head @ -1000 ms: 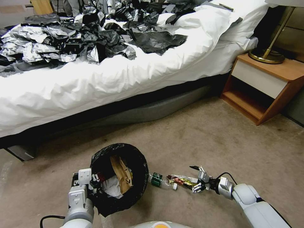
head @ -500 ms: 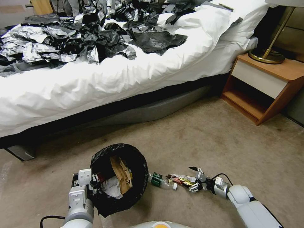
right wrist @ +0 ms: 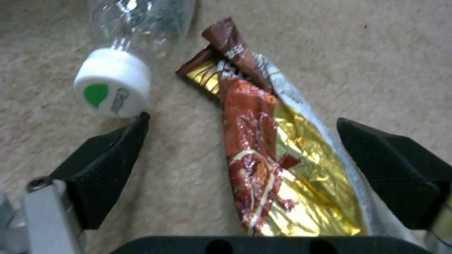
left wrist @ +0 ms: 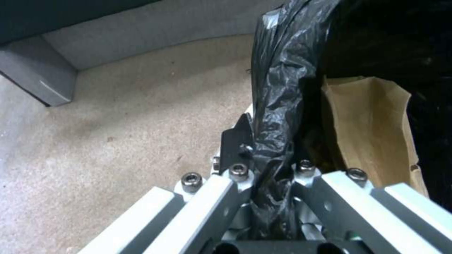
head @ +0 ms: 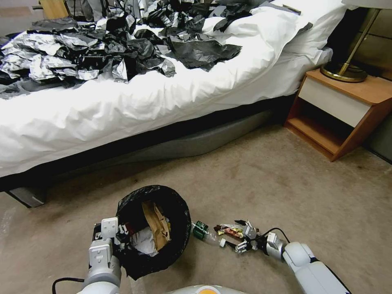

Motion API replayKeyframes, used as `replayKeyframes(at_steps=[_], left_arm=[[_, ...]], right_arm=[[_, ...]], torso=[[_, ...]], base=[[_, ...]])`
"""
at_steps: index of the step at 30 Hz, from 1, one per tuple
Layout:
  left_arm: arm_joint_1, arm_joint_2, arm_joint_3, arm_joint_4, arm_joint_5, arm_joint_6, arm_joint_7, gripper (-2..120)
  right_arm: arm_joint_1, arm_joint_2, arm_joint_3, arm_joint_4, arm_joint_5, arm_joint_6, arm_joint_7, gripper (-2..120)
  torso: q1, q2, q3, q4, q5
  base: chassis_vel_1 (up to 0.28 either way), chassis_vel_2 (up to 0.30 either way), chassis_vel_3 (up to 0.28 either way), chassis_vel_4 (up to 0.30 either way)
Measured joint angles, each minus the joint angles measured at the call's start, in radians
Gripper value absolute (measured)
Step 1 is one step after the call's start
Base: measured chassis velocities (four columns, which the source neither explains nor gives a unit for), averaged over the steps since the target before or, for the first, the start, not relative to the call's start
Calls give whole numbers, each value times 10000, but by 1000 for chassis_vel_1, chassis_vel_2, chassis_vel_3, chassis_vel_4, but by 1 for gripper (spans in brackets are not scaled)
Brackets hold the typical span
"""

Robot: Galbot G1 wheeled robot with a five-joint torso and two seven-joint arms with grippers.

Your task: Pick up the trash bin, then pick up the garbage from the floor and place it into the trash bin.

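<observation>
Head view first: the trash bin [head: 154, 230] sits on the carpet [head: 261, 179] a bit out from the bed [head: 122, 106], and I'll place everything off that bin. Its black liner [head: 179, 212] wraps the rim, and a brown paper bag [head: 157, 224] plus some white tissue [head: 143, 241] are already inside. The left gripper [head: 116, 237] is at the bin's near-left rim, arm coming straight up from the robot's side. Right of the bin lies a green-labelled clear bottle [head: 202, 230], almost touching the bin wall, then a snack wrapper [head: 230, 231] just past it. The right gripper [head: 241, 236] is low at the floor over that wrapper, forearm reaching in from the lower right. Beyond the bin toward the nightstand [head: 339, 110] there's a big stretch of bare carpet.

Left wrist view: the fingers [left wrist: 238, 141] are pinched tight on the bin rim with crumpled liner [left wrist: 278, 116] bunched between them. Bag [left wrist: 372, 123] is right there inside, open carpet [left wrist: 118, 123] on the outer side.

Right wrist view: the black pads [right wrist: 108, 158] are spread wide, one on each side of the red-and-gold wrapper [right wrist: 263, 158], not closed on it. The bottle's white cap [right wrist: 112, 83] sits just off one pad's tip.
</observation>
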Motion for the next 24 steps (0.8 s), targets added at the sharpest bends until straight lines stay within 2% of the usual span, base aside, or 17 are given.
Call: replayKeyframes(at_steps=[6, 8, 10, 12, 13, 15, 16, 18, 19, 21, 22, 24], left_arm=[[-9, 5, 3, 0, -14, 0, -1, 0], [-14, 6, 15, 2, -15, -3, -1, 0], [-15, 6, 17, 3, -15, -3, -1, 0], [-22, 6, 22, 8, -15, -7, -5, 0], [-22, 6, 22, 8, -15, -7, -5, 0], [-24, 1, 34, 8, -15, -11, -6, 0], [-24, 1, 34, 8, -15, -11, -6, 0], [-23, -4, 38, 8, -12, -17, -5, 0], [-23, -4, 38, 8, -12, -17, -5, 0], [-19, -7, 41, 6, -10, -23, -6, 0], [-19, -7, 41, 6, -10, -23, -6, 0], [-15, -9, 45, 1, -7, -28, -6, 0]], right_arm=[[-162, 33, 205, -91, -20, 82, -3, 81], [-217, -8, 299, -99, -19, 139, -10, 71], [-223, -16, 312, -98, -14, 144, -10, 69], [-244, -87, 389, -64, -4, 157, -16, 58], [-244, -87, 389, -64, -4, 157, -16, 58], [-244, -145, 449, -37, 19, 181, -15, 45], [-244, -145, 449, -37, 19, 181, -15, 45], [-239, -152, 474, -30, 47, 205, -11, 34], [-239, -152, 474, -30, 47, 205, -11, 34], [-242, -152, 482, 17, 86, 227, -5, 24], [-242, -152, 482, 17, 86, 227, -5, 24], [-254, -146, 482, 72, 128, 262, 32, 13]], torso=[[0, 0, 0, 0, 0], [0, 0, 0, 1, 1], [0, 0, 0, 0, 2], [0, 0, 0, 0, 3], [0, 0, 0, 0, 3], [0, 0, 0, -1, -1], [0, 0, 0, -1, -1], [0, 0, 0, -1, -1], [0, 0, 0, -1, -1], [0, 0, 0, -1, 0], [0, 0, 0, -1, 0], [0, 0, 0, -1, 0]], base=[[0, 0, 0, 0], [0, 0, 0, 0], [0, 0, 0, 0], [0, 0, 0, 0], [0, 0, 0, 0], [0, 0, 0, 0], [0, 0, 0, 0], [0, 0, 0, 0], [0, 0, 0, 0], [0, 0, 0, 0], [0, 0, 0, 0], [0, 0, 0, 0]])
